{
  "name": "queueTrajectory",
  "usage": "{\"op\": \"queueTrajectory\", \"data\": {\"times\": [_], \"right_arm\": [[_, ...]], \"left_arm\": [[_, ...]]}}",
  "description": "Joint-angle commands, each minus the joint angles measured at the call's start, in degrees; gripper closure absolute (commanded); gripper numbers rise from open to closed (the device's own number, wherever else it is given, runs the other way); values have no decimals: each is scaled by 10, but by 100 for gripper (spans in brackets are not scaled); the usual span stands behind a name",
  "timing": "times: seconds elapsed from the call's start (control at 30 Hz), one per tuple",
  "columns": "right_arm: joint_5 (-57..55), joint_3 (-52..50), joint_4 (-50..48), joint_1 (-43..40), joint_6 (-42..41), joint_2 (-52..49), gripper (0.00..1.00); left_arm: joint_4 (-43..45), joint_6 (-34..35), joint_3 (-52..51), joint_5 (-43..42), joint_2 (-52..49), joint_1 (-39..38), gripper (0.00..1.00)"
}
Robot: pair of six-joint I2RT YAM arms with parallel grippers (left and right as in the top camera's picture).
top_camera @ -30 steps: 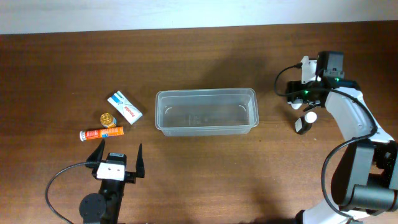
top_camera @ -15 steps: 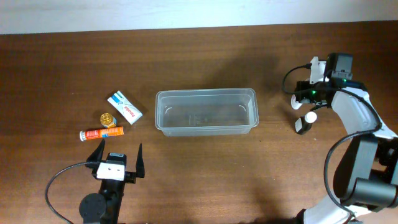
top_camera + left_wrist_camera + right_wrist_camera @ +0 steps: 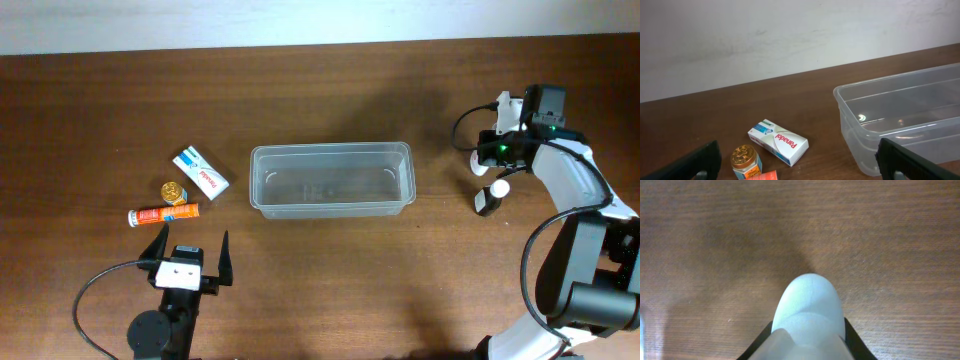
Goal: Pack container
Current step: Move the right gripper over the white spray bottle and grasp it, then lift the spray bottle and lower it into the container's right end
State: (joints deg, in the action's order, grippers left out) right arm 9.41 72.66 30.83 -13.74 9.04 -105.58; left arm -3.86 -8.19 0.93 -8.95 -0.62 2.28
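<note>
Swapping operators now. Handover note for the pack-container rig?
Left gripper: open, empty, at the near table edge, short of the items.
Right gripper: looks shut on a white rounded object, out to the right of the container.
Clear plastic rectangular container: mid-table, nothing inside.
To its left: white-and-blue Panadol box, small gold-lidded jar, orange tube.
To its right: small black item with a white cap.
Done: nothing packed.
Left: every item.
</note>
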Motion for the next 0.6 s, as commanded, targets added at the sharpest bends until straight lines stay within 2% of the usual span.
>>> {"op": "queueTrajectory", "data": {"times": [0.0,0.27,0.4,0.57], "right_arm": [[42,40,22,-2,-3,-5,81],[67,203,202,15,-5,16,81],[82,293,301,43,-9,25,81],[132,361,376,91,-10,34,81]], "left_arm": [[1,-11,-4,3,3,3,1],[1,-11,-4,3,3,3,1],[1,-11,-4,3,3,3,1],[1,-11,-4,3,3,3,1]]}}
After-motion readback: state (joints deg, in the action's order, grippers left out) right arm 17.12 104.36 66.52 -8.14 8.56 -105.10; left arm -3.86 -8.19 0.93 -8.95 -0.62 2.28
